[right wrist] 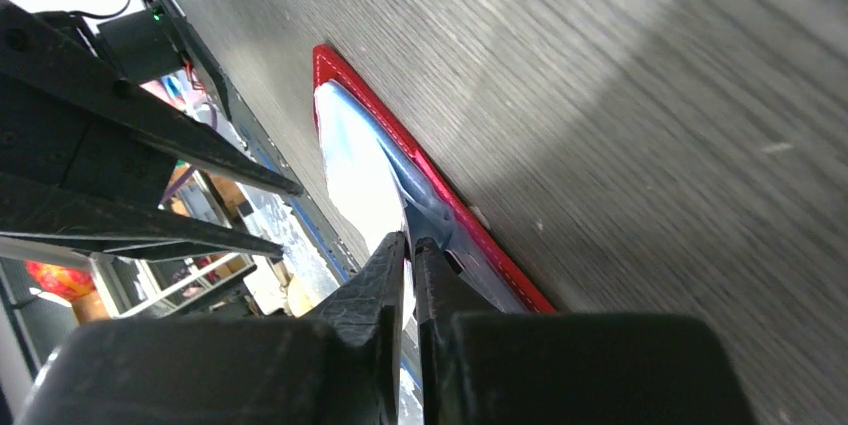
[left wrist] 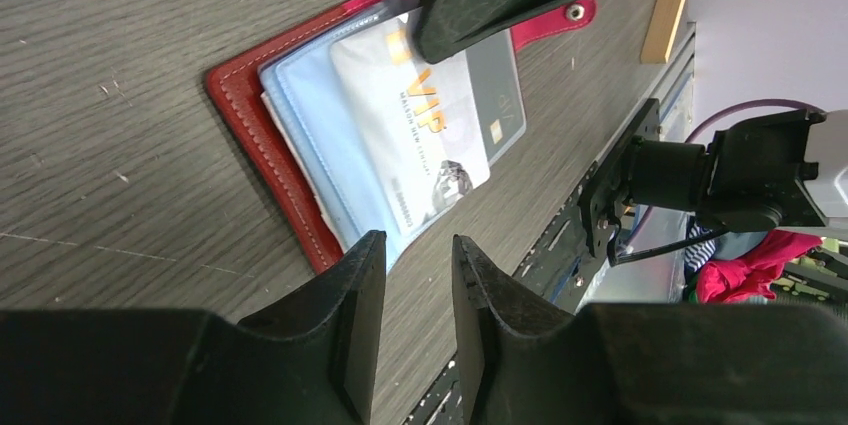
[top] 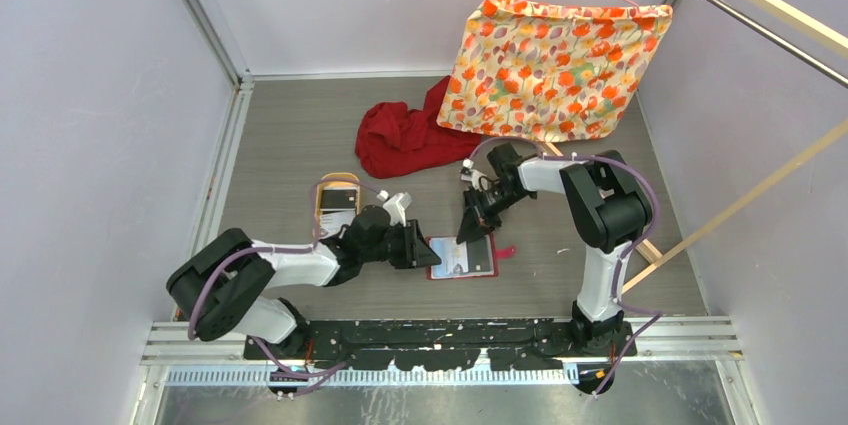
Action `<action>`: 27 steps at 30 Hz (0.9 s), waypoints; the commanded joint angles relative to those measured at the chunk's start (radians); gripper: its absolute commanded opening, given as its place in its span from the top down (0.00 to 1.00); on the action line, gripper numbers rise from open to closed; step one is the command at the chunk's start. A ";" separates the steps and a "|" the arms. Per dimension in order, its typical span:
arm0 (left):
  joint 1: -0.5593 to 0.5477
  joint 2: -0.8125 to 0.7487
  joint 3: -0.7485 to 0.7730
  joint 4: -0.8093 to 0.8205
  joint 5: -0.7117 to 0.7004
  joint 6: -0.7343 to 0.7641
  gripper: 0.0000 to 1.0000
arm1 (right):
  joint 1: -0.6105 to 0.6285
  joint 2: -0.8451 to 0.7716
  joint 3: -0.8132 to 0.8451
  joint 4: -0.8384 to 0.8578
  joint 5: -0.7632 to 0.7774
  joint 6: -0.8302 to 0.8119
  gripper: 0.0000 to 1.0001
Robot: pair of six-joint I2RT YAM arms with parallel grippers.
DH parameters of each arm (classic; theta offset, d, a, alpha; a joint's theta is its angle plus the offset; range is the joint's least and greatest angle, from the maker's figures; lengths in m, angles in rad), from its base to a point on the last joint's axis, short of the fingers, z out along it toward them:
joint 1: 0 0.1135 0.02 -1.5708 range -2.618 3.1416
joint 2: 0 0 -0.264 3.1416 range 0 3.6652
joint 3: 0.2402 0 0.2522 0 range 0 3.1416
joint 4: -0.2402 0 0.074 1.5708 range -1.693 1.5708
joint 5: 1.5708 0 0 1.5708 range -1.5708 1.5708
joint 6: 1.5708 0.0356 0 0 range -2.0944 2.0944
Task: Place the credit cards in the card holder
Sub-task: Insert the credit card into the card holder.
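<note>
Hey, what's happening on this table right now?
Two robot arms are working on a red wallet lying open on the table. The right fingers seem to pinch one end of a white VIP card that lies across the wallet's inside. The left fingers hover open beside the wallet, holding nothing.

Card holder (top: pixel 462 257) lies open on the table (top: pixel 300 135), near the front, a card (left wrist: pixel 420 135) lying on its inside. Left gripper (top: pixel 432 256) at its left edge, right gripper (top: pixel 470 235) over its far edge. Tray (top: pixel 337 207) behind-left, crumpled cloth (top: pixel 405 140) farther back, hanging cloth (top: pixel 555 65) back right
</note>
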 commanded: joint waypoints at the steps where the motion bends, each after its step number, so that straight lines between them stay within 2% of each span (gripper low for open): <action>1: 0.001 -0.072 -0.005 -0.056 -0.021 0.027 0.67 | 0.048 0.004 0.053 -0.046 0.047 -0.077 0.86; 4: 0.001 -0.092 -0.002 -0.037 -0.004 0.012 0.67 | 0.095 0.009 0.092 -0.104 0.064 -0.128 0.80; 9: -0.021 -0.120 0.006 -0.005 0.009 -0.023 0.67 | 0.102 -0.006 0.128 -0.170 0.080 -0.161 0.69; 14: -0.092 -0.128 0.030 0.032 -0.029 -0.050 0.67 | 0.106 -0.016 0.142 -0.194 0.099 -0.197 0.61; 17: -0.170 -0.084 0.067 0.070 -0.100 -0.071 0.67 | 0.110 -0.007 0.143 -0.195 0.096 -0.190 0.61; 20: -0.249 -0.034 0.112 0.070 -0.235 -0.104 0.67 | 0.110 -0.004 0.141 -0.190 0.097 -0.180 0.61; 27: -0.319 0.088 0.247 -0.107 -0.477 -0.189 0.67 | 0.110 0.005 0.134 -0.178 0.099 -0.168 0.62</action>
